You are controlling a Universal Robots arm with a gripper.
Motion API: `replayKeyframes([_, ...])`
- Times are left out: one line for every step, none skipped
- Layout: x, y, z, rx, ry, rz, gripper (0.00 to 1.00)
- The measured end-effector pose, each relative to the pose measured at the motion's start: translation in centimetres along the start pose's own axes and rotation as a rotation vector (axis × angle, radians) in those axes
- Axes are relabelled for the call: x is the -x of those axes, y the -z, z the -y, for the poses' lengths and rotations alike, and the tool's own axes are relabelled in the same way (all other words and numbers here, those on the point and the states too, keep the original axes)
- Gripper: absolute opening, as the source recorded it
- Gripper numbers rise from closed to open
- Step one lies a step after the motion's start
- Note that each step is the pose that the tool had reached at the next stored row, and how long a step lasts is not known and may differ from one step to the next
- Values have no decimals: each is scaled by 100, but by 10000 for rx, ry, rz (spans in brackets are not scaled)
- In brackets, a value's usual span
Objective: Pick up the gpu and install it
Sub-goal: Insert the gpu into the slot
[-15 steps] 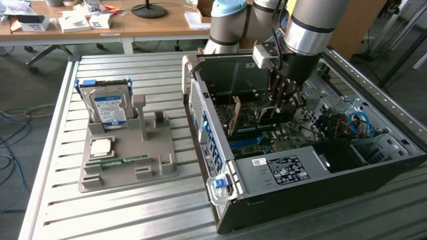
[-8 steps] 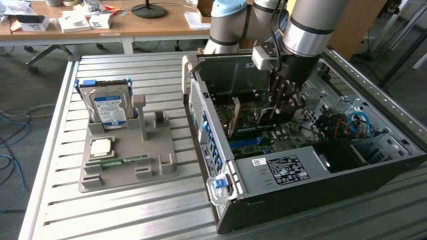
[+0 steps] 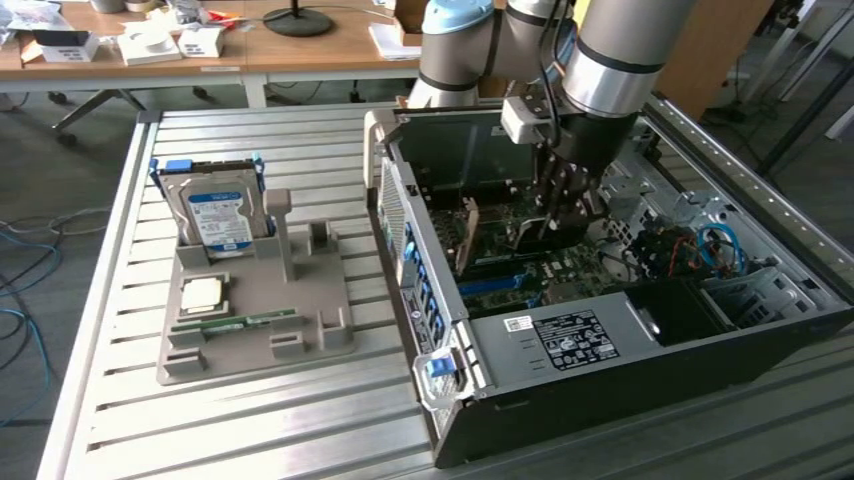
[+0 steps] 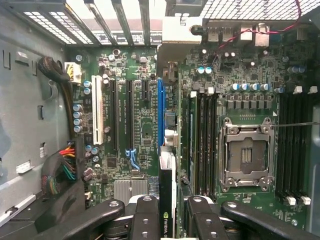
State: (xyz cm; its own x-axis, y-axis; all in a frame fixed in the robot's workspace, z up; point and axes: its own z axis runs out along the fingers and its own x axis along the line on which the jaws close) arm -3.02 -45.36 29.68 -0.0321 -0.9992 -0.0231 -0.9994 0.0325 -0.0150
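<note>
- Gripper (image 3: 561, 205) (image 4: 170, 217) clenched on the gpu (image 4: 167, 200), one of the fingers (image 4: 145, 220) on each side of the card.
- gpu is inside the computer case (image 3: 601, 345), held edge-on over the motherboard (image 4: 140, 125), logo edge facing the wrist camera.
- Card runs in line with the blue slot (image 4: 161, 112); cannot tell if it touches it.
- CPU socket (image 4: 247, 152) sits on the board just beside the gripped card.
- Grey holder (image 3: 254, 320) stands outside the computer case, on the exterior view's left, on the slatted table (image 3: 200, 430).
- Holder carries an upright hard drive (image 3: 220, 215), a CPU chip (image 3: 203, 292) and a green memory stick (image 3: 247, 322).
</note>
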Motion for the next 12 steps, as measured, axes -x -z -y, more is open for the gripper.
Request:
replayKeyframes([0, -1, -7, 0, -1, 0, 26])
replayKeyframes([0, -1, -15, -1, 1, -2, 26])
replayKeyframes([0, -1, -26, -1, 2, -1, 26])
replayKeyframes([-1, -2, -34, -1, 1, -2, 26])
replayKeyframes([-1, -2, -41, -2, 1, -2, 26])
replayKeyframes([-2, -1, -43, -1, 1, -3, 26])
replayKeyframes([-7, -1, -43, -1, 2, -3, 26])
replayKeyframes([-14, -1, -43, -1, 3, -3, 26])
replayKeyframes([-23, -1, -43, -1, 2, -3, 26])
replayKeyframes([-32, 0, -42, -1, 2, -4, 26])
replayKeyframes([-40, 0, -42, -1, 1, -4, 26])
replayKeyframes([-45, 0, -43, -2, 0, -4, 26])
